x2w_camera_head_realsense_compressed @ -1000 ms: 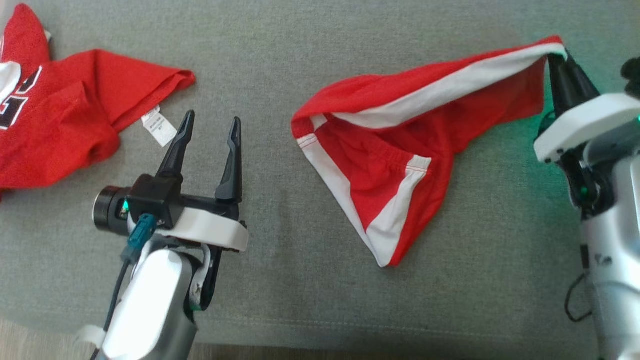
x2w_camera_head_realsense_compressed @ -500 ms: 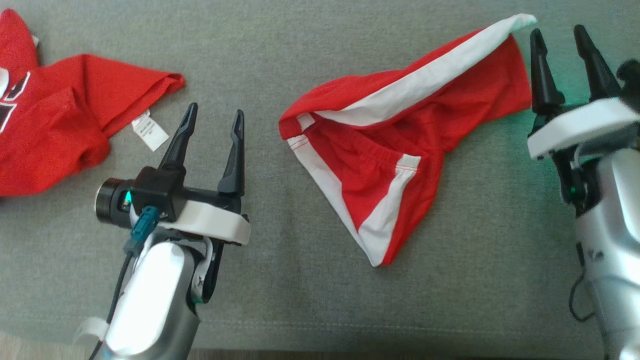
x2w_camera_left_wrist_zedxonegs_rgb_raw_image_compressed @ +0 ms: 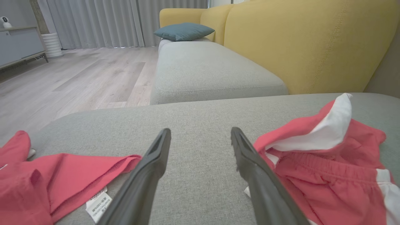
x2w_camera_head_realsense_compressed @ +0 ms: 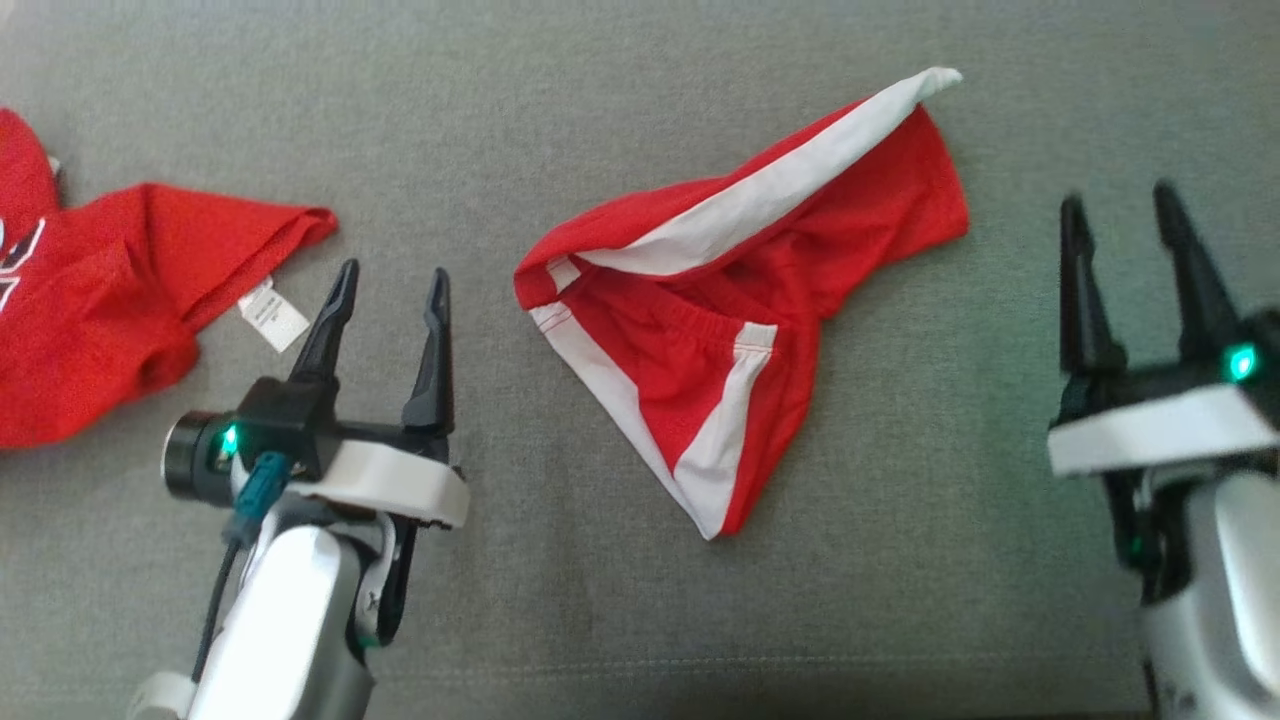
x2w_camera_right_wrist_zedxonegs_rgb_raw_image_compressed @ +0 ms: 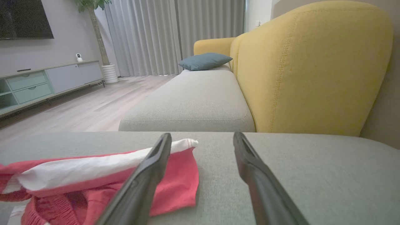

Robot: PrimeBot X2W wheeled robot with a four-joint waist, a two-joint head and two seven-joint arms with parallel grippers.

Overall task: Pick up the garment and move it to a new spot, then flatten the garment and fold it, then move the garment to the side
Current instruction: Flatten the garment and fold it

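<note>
Shorts (x2w_camera_head_realsense_compressed: 700, 345) lie on the grey sofa seat (x2w_camera_head_realsense_compressed: 900, 560), with a yellow backrest (x2w_camera_right_wrist_zedxonegs_rgb_raw_image_compressed: 312, 62) and wooden floor (x2w_camera_right_wrist_zedxonegs_rgb_raw_image_compressed: 78, 112) beyond. They are crumpled, red with white bands, at two o'clock from the left tool (x2w_camera_head_realsense_compressed: 393, 268) and ten o'clock from the right tool (x2w_camera_head_realsense_compressed: 1118, 195). Both tools are spread.

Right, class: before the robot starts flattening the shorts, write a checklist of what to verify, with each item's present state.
1. Right gripper open and empty: ok.
2. Left gripper open and empty: ok.
3. Shorts lying flat: not ok, bunched and folded over.
4. Shorts apart from the red shirt: ok.
5. Shorts wholly on the grey cushion: ok.
</note>
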